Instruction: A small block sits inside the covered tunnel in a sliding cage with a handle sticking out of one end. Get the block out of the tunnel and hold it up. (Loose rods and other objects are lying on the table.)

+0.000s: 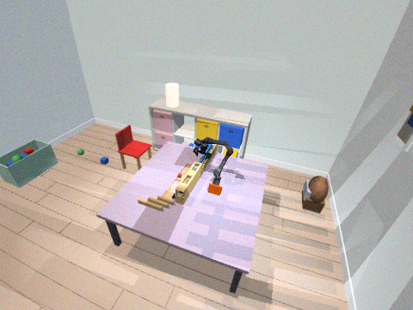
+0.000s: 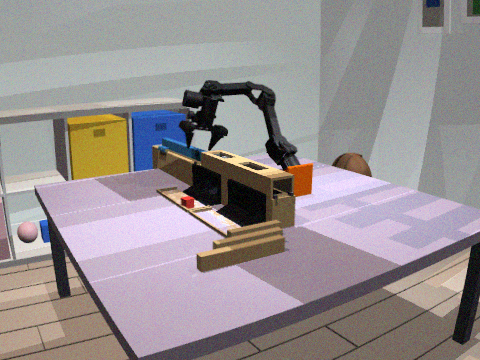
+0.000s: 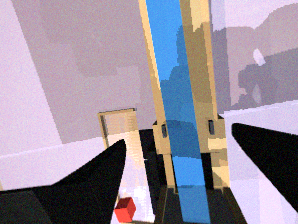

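The wooden tunnel (image 1: 189, 185) (image 2: 286, 211) has openings in its top and dark openings in its side. A long blue bar (image 2: 181, 148) (image 3: 175, 90) lies along the wooden rail at its far end. A small red block (image 1: 179, 176) (image 2: 187, 202) (image 3: 125, 209) sits outside the tunnel, in a shallow wood-rimmed tray (image 3: 117, 111) along its side. My gripper (image 2: 199, 148) (image 3: 179, 135) is open and empty above the blue bar, near the far end of the tunnel, with one finger on either side of the bar in the wrist view. The cage inside the tunnel cannot be made out.
Several wooden rods (image 1: 151, 204) (image 2: 240, 254) lie side by side near the tunnel's near end. An upright orange panel (image 1: 215, 189) (image 2: 301, 180) stands beside the arm's base. Shelves with a yellow bin (image 2: 97, 150) and a blue bin stand behind the table.
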